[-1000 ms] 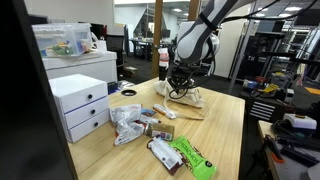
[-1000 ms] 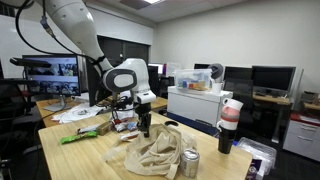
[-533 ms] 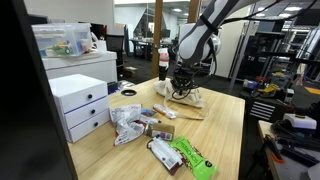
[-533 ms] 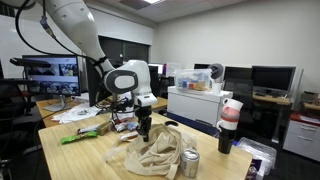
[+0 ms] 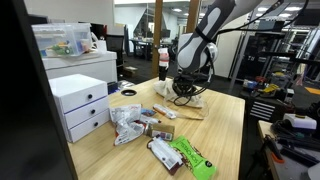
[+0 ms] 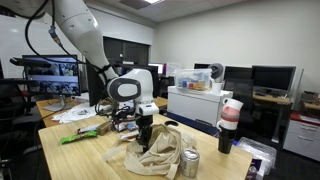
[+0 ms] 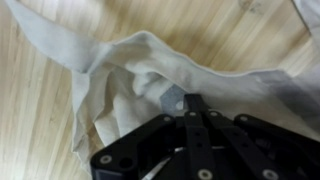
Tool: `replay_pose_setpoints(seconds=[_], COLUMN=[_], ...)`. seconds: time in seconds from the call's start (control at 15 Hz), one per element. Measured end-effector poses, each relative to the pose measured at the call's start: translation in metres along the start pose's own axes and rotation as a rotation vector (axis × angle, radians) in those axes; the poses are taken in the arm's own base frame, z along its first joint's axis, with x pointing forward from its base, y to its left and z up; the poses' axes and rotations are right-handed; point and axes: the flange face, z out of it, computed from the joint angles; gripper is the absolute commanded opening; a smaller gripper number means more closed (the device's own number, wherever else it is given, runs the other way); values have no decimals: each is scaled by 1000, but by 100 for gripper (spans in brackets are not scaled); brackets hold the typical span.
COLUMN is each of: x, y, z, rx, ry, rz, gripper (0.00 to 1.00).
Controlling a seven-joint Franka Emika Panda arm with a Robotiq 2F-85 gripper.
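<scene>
A crumpled beige cloth (image 5: 192, 99) (image 6: 157, 153) lies on the wooden table (image 5: 225, 130). In both exterior views my gripper (image 5: 183, 92) (image 6: 144, 138) points straight down at the cloth's edge. In the wrist view the black fingers (image 7: 186, 128) are pressed together, so the gripper (image 7: 185, 100) is shut, with its tips resting against a fold of the cloth (image 7: 120, 55). Whether any fabric is pinched between them is hidden.
A metal can (image 6: 190, 163) stands beside the cloth. Snack packets (image 5: 140, 124) and a green packet (image 5: 192, 157) lie toward one end of the table. A white drawer unit (image 5: 80, 106) stands at one side. A stack of white, pink and black cups stands near the edge.
The arm has leaned over and the gripper has come down onto the cloth. The jaws stayed shut throughout.
</scene>
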Motion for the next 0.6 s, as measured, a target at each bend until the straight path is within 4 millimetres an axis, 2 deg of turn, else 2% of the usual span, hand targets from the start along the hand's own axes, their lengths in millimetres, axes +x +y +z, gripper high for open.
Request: replay_pose_setpoints(seconds=[0.27,0.47,0.6], x=[12,14,15], y=[1,1,0], z=[2,2,1], rx=[-5,-7,-7], ry=[17,23,24], rz=[44,53,53], gripper=[0,13,28])
